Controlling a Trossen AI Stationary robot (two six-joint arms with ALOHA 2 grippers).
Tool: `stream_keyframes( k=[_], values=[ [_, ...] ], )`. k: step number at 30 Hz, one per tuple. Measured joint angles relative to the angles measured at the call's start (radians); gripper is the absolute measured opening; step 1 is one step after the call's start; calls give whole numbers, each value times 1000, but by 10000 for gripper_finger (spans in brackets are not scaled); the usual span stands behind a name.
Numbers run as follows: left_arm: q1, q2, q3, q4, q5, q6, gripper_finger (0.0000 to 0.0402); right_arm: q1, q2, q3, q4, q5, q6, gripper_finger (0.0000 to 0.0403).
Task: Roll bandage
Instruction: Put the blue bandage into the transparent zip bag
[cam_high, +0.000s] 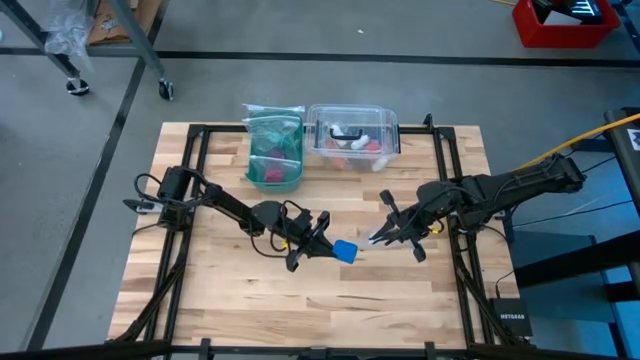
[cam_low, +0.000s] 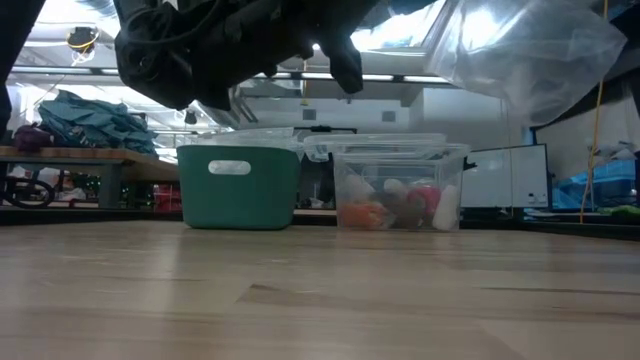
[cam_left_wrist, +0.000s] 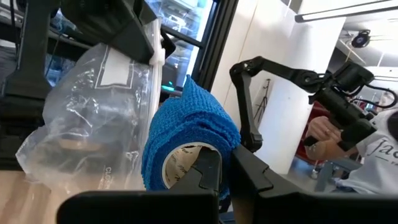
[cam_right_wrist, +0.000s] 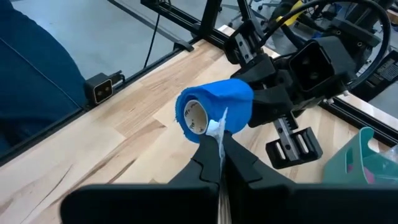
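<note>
Right end effector (cam_right_wrist: 221, 146) pinches a clear plastic bag (cam_left_wrist: 87, 118) edge; left end effector (cam_high: 322, 247) clamps the blue bandage (cam_high: 345, 251) roll above the worktop (cam_high: 300, 310).

Even overhead light, soft shadows; low view backlit, foreground blurry w/ window glare.

Blue, teal, pale wood

Bright blue bandage (cam_high: 345, 251) with white core; teal bin (cam_high: 274, 148) upper centre; clear box (cam_high: 352, 135); light wood-grain desk (cam_high: 230, 300); dark arms.
</note>
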Motion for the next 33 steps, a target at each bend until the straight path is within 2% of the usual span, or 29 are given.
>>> stream_keyframes(
  k=[9, 23, 33],
  values=[
    [2, 0, 1, 78, -1, 49, 1, 0, 0, 0, 0, 0, 0, 1],
    [7, 1, 3, -23, -10, 92, 1, 0, 0, 0, 4, 10, 0, 1],
    [-7, 1, 86, -145, -11, 144, 1, 0, 1, 0, 117, 71, -1, 1]
  ],
)
